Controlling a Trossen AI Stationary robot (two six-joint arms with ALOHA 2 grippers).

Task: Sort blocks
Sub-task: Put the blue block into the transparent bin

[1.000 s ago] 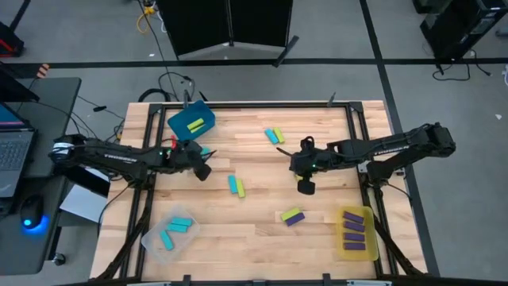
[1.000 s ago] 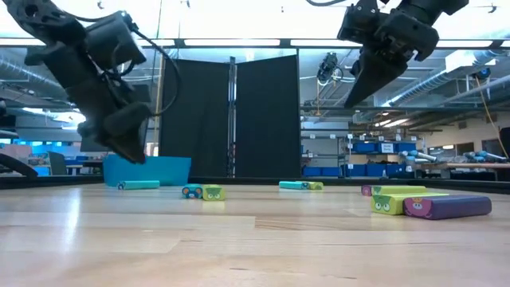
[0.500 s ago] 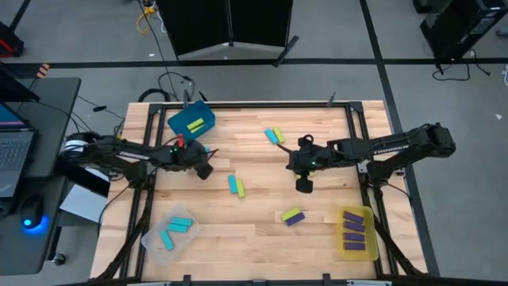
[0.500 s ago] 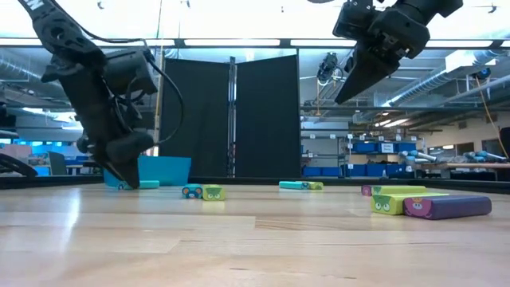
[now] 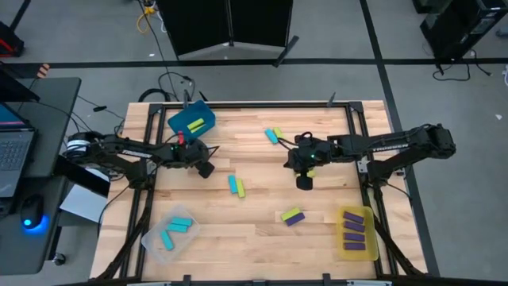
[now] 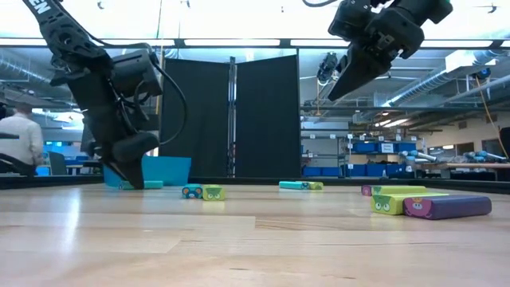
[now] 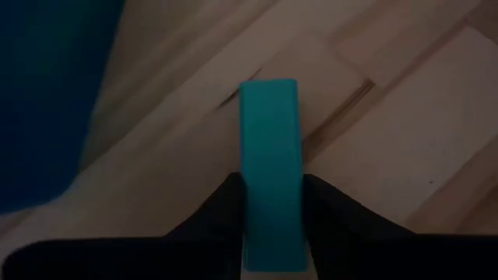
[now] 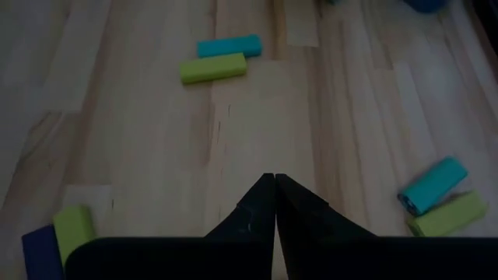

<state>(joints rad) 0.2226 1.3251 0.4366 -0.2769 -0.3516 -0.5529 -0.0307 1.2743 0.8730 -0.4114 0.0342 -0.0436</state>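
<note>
My left gripper (image 5: 205, 168) is down at the table just near of the blue bin (image 5: 191, 121), its fingers on either side of a cyan block (image 7: 268, 140) that lies flat on the wood. In the low view its tips (image 6: 127, 180) reach the table at that block (image 6: 147, 184). My right gripper (image 5: 304, 181) hangs shut above the table's middle right, holding nothing (image 8: 274, 185). Loose blocks lie in pairs: cyan and lime (image 5: 274, 135), cyan and lime (image 5: 236, 186), lime and purple (image 5: 292, 216). My left gripper pinches the cyan block between its two fingers (image 7: 226, 204), on its long sides near one end (image 7: 268, 225). The fingers come from above, pointing down and lying across the block. The block lies flat on the table, its other end (image 7: 268, 89) sticking out ahead.
The blue bin holds two lime blocks. A clear bin (image 5: 171, 232) with cyan blocks sits at the near left. A yellow bin (image 5: 355, 232) with purple blocks sits at the near right. A person (image 6: 20, 139) sits beyond the table's far edge.
My left gripper has come down to the table beside the blue bin and now stands over the cyan block. My right gripper has stayed shut and drifted slightly up and toward the far edge. No block has moved.
</note>
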